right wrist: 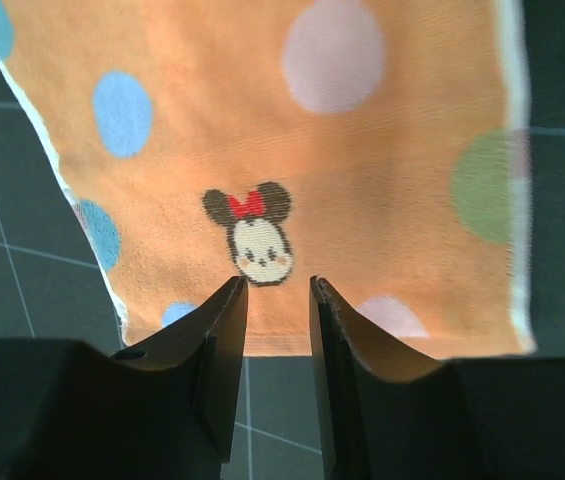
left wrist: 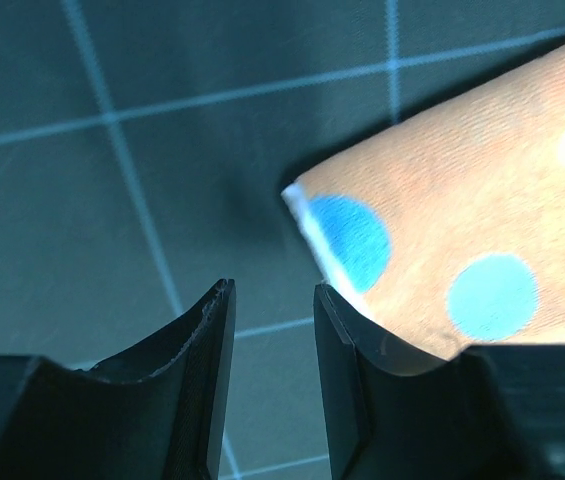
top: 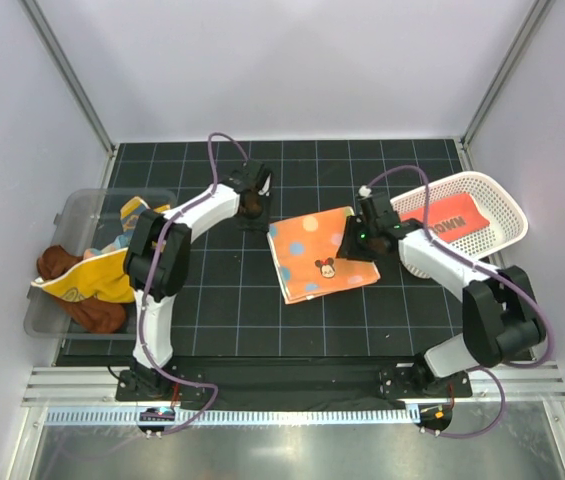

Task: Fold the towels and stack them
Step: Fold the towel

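Since the orange polka-dot cloth towel with a cartoon mouse face [top: 317, 258] lies folded flat at the middle of the black gridded tabletop [top: 232, 310], the top view suggests that its fold is made. The arms flank it: the left hand [top: 253, 205] is by its far left corner, the right hand [top: 355, 241] at its right edge. A clear plastic bin [top: 82, 197] on the left keeps the waiting pile, a printed yellow-orange towel [top: 87, 280] over a rust-brown towel [top: 57, 262]. A white perforated plastic basket [top: 507, 208] on the right holds a red-orange towel with dark brown lettering [top: 452, 218], likely where the stack goes.

From the left wrist, the left hand [left wrist: 272, 295] is spread and empty, the towel's corner just beside one finger.

From the right wrist, the right hand [right wrist: 277, 290] is likewise parted and empty over the towel's near hem, placed, I judge, to take that edge.
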`<action>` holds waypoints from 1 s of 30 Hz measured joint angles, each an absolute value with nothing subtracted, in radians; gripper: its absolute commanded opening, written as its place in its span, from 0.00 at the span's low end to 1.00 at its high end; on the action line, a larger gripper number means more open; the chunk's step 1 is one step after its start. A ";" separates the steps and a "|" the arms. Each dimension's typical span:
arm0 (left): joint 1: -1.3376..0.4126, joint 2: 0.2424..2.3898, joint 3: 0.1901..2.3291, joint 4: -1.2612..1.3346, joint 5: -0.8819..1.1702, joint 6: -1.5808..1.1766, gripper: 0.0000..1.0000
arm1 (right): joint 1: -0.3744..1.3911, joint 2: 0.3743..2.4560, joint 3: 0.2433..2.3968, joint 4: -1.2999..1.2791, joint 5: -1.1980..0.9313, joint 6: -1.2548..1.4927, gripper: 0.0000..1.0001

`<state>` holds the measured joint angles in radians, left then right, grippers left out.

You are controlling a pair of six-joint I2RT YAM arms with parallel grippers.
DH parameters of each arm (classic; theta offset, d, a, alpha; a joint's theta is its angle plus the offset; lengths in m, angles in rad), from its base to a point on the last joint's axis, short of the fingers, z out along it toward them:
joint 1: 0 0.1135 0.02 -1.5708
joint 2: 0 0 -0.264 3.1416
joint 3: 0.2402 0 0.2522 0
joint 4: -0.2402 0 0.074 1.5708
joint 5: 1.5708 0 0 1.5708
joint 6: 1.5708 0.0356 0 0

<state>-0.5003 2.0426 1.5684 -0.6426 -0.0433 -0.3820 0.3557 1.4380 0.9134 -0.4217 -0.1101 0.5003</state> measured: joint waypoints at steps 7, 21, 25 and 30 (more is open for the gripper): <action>-0.494 2.122 1.606 -0.600 0.055 -0.382 0.40 | 0.455 1.571 0.904 -0.323 -0.094 0.489 0.36; -0.368 2.179 1.658 -0.558 0.152 -0.420 0.05 | 0.619 1.667 0.847 -0.083 -0.047 0.632 0.35; -0.316 2.193 1.708 -0.570 0.158 -0.420 0.25 | 0.706 1.718 0.881 -0.025 -0.003 0.714 0.35; -0.282 2.165 1.728 -0.630 0.113 -0.435 0.41 | 0.748 1.763 0.970 -0.096 0.047 0.733 0.39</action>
<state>-0.2817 2.1654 1.7279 -0.6304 0.1131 -0.4355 0.7479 1.7626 0.9695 -0.0956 0.0467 0.7326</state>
